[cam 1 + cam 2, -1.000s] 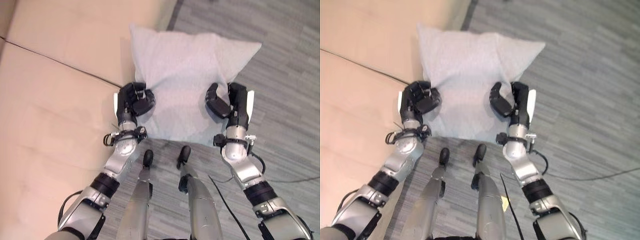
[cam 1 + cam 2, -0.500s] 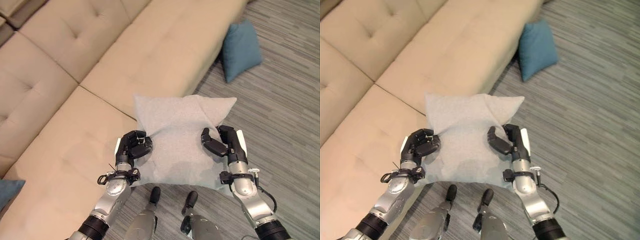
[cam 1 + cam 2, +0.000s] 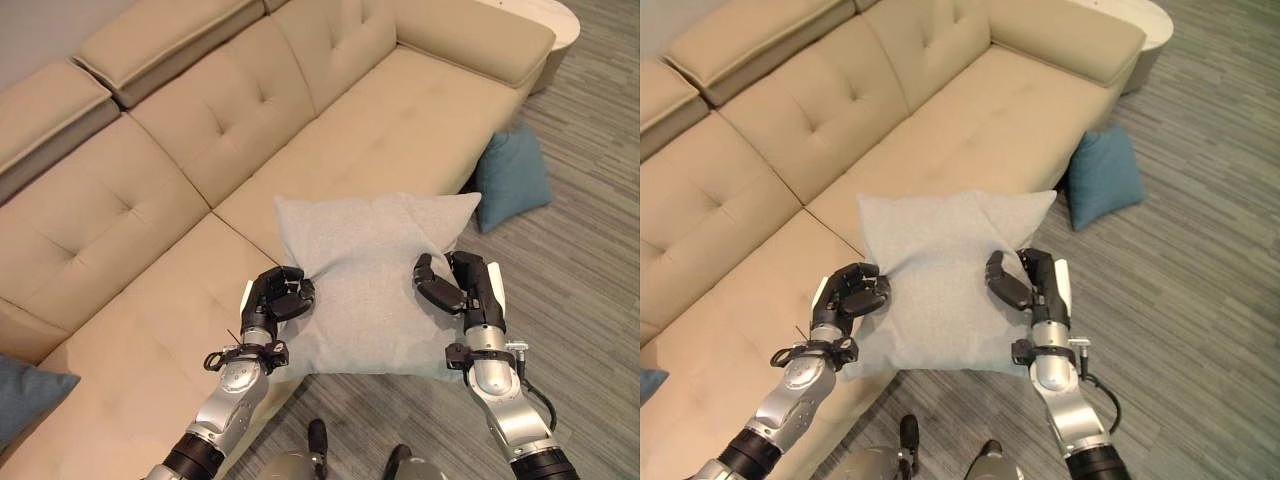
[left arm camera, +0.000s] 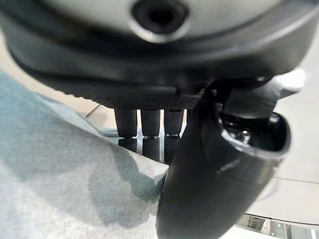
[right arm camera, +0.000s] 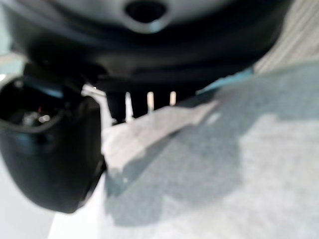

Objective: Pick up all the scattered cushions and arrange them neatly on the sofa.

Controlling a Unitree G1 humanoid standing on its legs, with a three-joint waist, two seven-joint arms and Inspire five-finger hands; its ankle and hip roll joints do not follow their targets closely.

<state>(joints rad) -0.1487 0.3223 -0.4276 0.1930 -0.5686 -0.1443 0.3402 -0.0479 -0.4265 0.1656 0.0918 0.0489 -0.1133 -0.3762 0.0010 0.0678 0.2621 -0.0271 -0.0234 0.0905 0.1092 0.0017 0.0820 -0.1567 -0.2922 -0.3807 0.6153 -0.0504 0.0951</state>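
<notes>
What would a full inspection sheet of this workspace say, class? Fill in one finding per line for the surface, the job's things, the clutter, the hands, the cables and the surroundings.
Surface: beige tufted sofa, its seat bare under the hands.
Job's things: grey cushion held above the seat's front edge; blue cushion on the floor, leaning on the sofa front; second blue cushion at the near left edge of the sofa.
Clutter: nothing seen.
Hands: left hand curled on the grey cushion's left edge; right hand curled on its right edge.
Cables: black cable looping off the right wrist.
Surroundings: grey striped floor; white round table past the sofa's far end.
</notes>
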